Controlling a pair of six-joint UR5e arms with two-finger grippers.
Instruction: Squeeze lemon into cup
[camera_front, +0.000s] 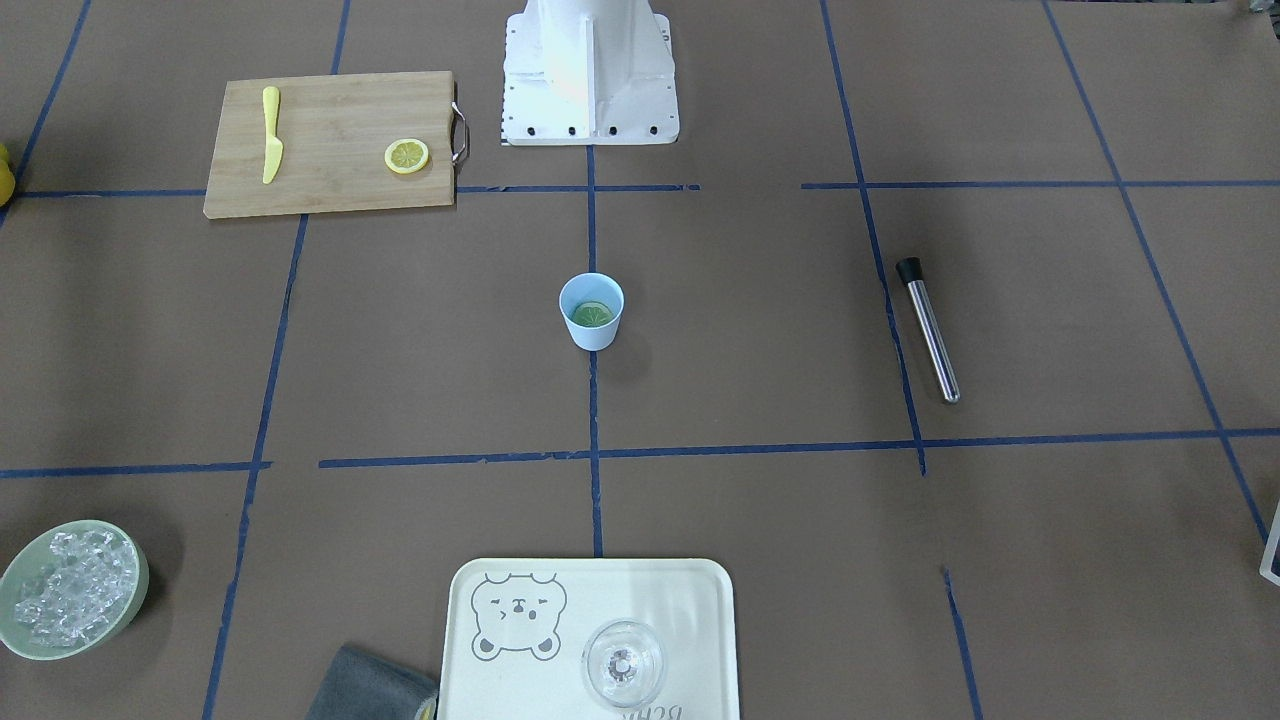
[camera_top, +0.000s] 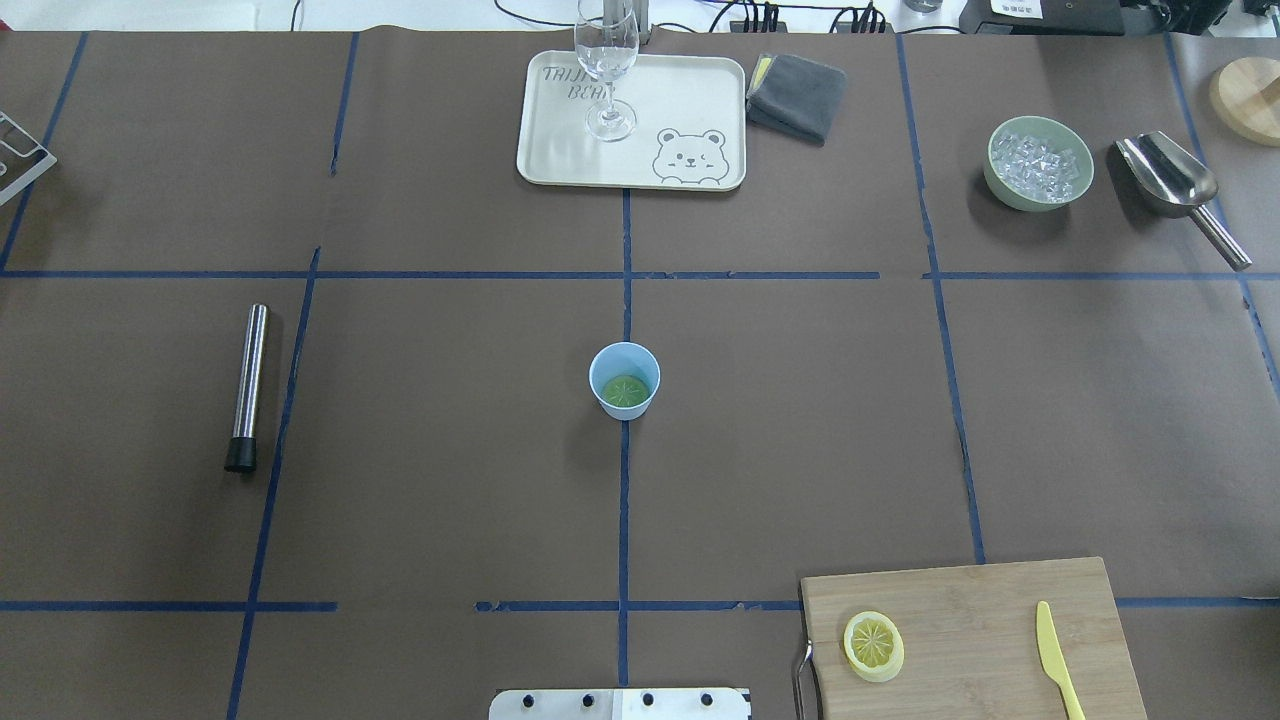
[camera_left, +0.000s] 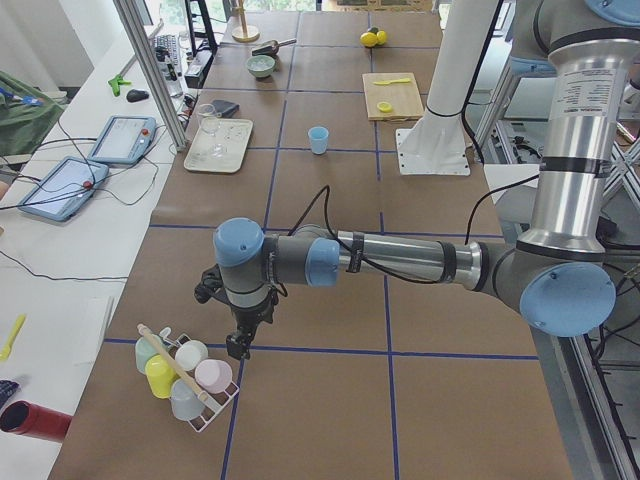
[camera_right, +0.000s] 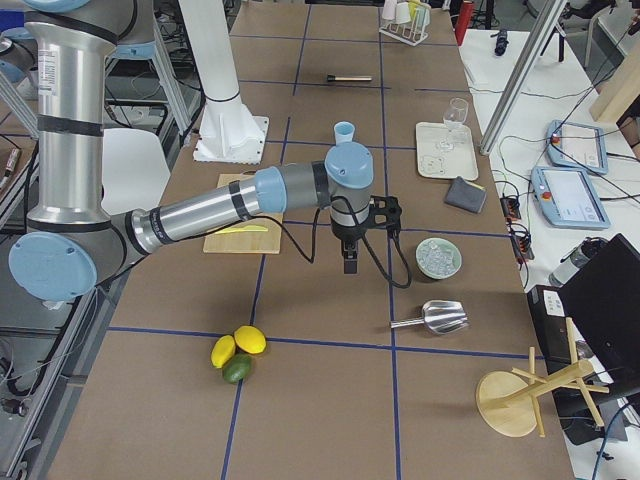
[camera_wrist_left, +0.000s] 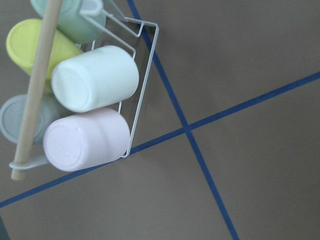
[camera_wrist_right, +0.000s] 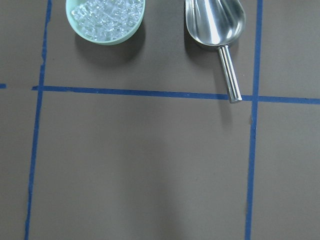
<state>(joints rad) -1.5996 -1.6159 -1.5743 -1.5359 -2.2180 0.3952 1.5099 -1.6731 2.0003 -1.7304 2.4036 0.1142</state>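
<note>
Front-facing: the small light-blue plastic cup (camera_front: 592, 338) stands upright mid-counter with a round greenish slice (camera_front: 592, 314) flat in its bottom. It may be a lemon slice tinted by the cup. A thin round yellow lemon slice (camera_front: 407, 156) lies flat on the bamboo cutting board (camera_front: 330, 110). No end effector shows.

Overhead: same layout, cup (camera_top: 625, 360), board slice (camera_top: 873, 645), no arms.

Exterior left: the left end effector (camera_left: 238, 345) points down beside a wire rack of pastel cups (camera_left: 185, 385). The blue cup (camera_left: 318, 139) is well apart, far beyond it. The fingers are spread.

Exterior right: the right end effector (camera_right: 348, 262) points down with the forearm level. The board is near, on its robot side. Finger state can't be told.

Wrist views: no fingers visible.

Judgement: the right arm is nearer the board slice, which is round with no long axis.
</note>
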